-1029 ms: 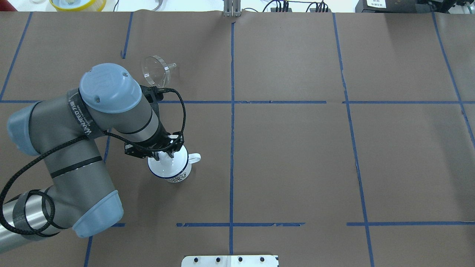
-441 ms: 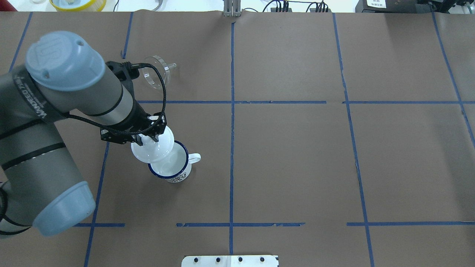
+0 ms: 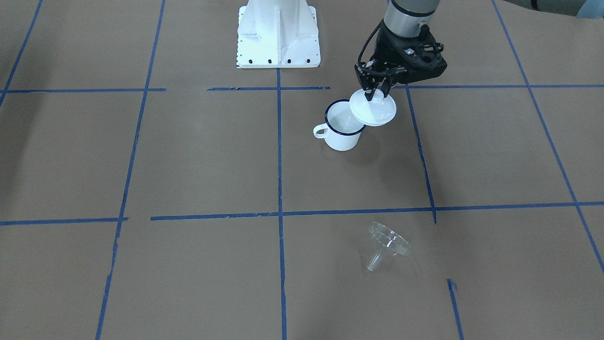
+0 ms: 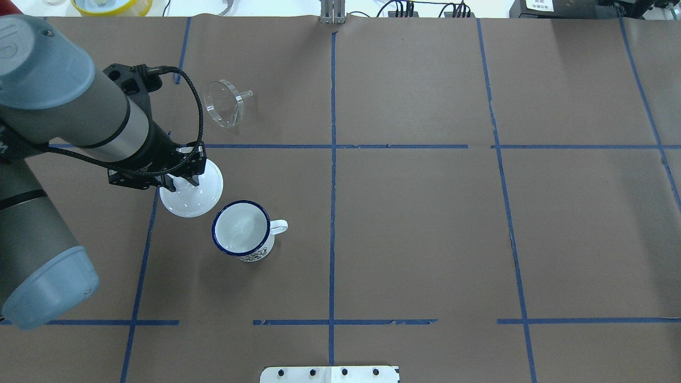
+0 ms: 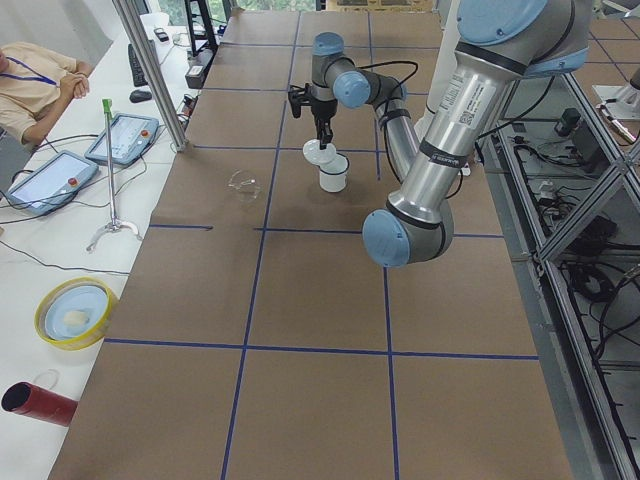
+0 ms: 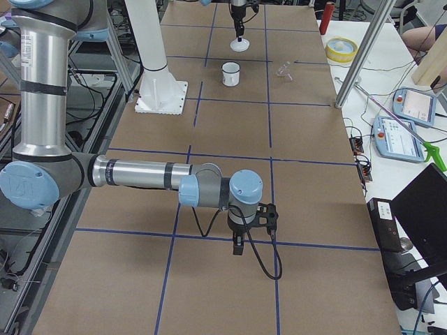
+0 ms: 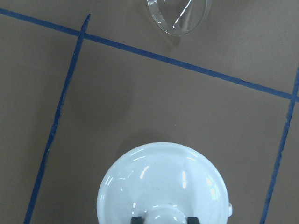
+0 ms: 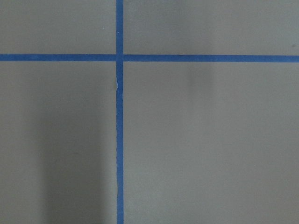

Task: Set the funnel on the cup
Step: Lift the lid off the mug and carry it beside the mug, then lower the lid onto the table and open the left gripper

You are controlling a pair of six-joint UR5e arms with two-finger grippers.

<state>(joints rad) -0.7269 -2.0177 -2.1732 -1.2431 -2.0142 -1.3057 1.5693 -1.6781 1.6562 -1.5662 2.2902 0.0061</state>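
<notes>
The clear funnel (image 4: 226,102) lies on its side at the back left of the table; it also shows in the front view (image 3: 388,243) and at the top of the left wrist view (image 7: 177,16). The white mug with a dark-blue rim (image 4: 242,234) stands upright and uncovered (image 3: 342,130). My left gripper (image 4: 183,183) is shut on the knob of a white domed lid (image 4: 191,191) (image 3: 373,111) and holds it above the table, left of the mug. My right gripper (image 6: 238,250) shows only in the exterior right view, far from these things; it is empty, but I cannot tell whether it is open or closed.
The robot's white base plate (image 3: 278,33) lies at the robot's side of the table. Blue tape lines (image 4: 332,159) divide the brown table cover. A yellow bowl (image 4: 111,5) sits beyond the far edge. An operator (image 5: 35,85) sits at the side.
My left gripper has lifted the white lid off the mug and carried it left and back. The mug now stands uncovered. The funnel has not moved.
</notes>
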